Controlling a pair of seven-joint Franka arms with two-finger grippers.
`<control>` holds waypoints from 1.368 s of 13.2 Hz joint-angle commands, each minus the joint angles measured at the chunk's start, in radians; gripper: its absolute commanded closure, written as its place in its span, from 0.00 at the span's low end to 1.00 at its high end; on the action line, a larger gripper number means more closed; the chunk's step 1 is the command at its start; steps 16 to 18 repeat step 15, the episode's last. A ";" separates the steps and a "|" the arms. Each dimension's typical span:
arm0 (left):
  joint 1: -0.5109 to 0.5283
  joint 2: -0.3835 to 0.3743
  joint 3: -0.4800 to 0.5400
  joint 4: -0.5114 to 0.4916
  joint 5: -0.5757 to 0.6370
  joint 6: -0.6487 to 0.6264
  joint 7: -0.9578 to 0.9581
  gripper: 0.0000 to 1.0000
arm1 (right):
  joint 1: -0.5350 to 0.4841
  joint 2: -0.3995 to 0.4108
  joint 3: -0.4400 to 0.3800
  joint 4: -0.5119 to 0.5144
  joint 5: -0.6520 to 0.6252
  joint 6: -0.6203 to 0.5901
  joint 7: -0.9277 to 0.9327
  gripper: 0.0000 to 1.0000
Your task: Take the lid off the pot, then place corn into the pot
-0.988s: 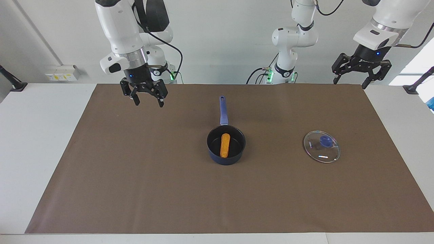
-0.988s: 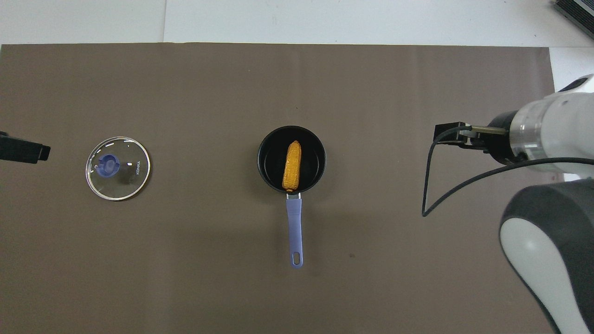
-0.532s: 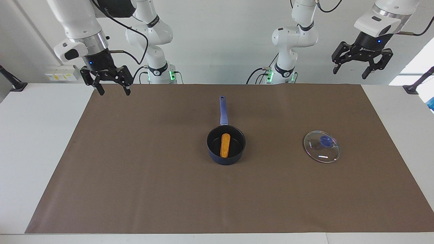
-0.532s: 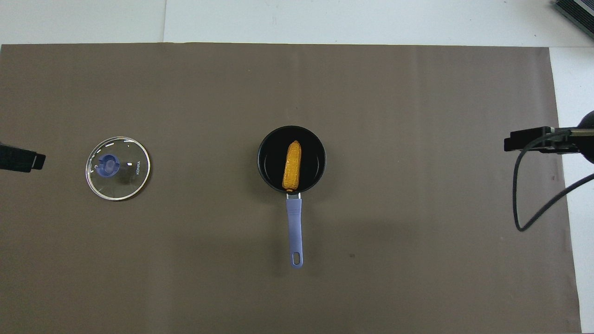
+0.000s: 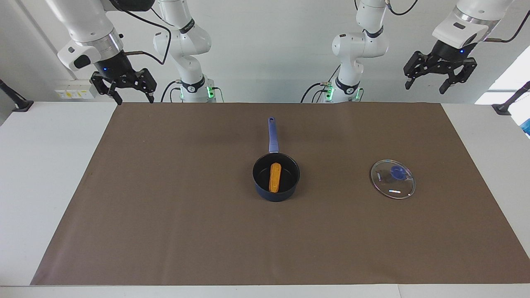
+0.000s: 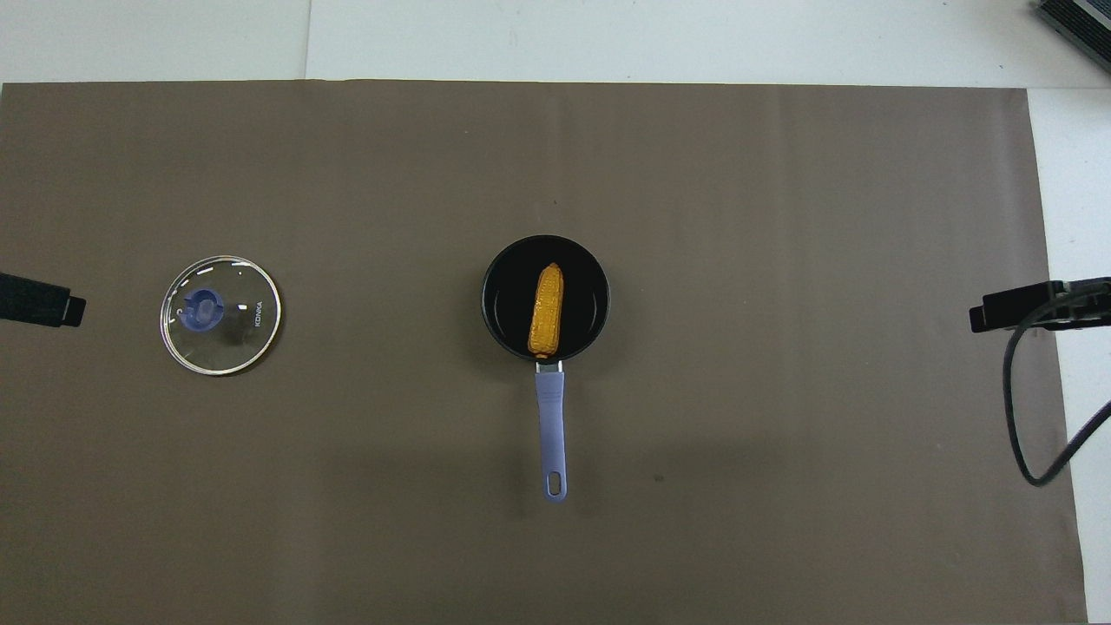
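The pot is taken as the landmark; it is seen standing on the brown mat that covers the counter, with its long handle pointed toward the robots. The lid is found off the pot, laid flat on the mat beside it toward the left arm's end of the counter and well apart from it (its blue knob is seen facing up). The corn is seen lying inside the pot, lengthwise along the line of the handle, and nothing but the lid is left loose on the mat beside the pot. Both stages of the task are therefore judged complete: the lid has been removed and the corn has been deposited. No further handling is judged to be required, unless a return of the arms to rest is counted. The right gripper is held in the air above the mat's short side edge, toward the right arm's end of the counter and well apart from the pot; its fingers are spread and nothing is held between them. The left gripper is held in the air well apart from the pot, toward the left arm's end of the counter; its fingers are likewise spread and nothing is carried.
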 commanded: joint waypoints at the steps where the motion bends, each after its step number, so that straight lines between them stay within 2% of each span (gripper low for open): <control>1: -0.015 0.001 0.001 0.014 0.042 -0.019 -0.029 0.00 | -0.030 -0.014 -0.013 -0.003 -0.003 -0.051 -0.026 0.00; 13: -0.001 -0.015 0.003 -0.010 0.039 -0.007 -0.029 0.00 | -0.015 -0.016 0.000 0.019 -0.110 -0.037 -0.023 0.00; 18: -0.002 -0.022 0.003 -0.018 0.039 0.005 -0.029 0.00 | -0.007 -0.016 0.001 0.016 -0.112 -0.015 -0.026 0.00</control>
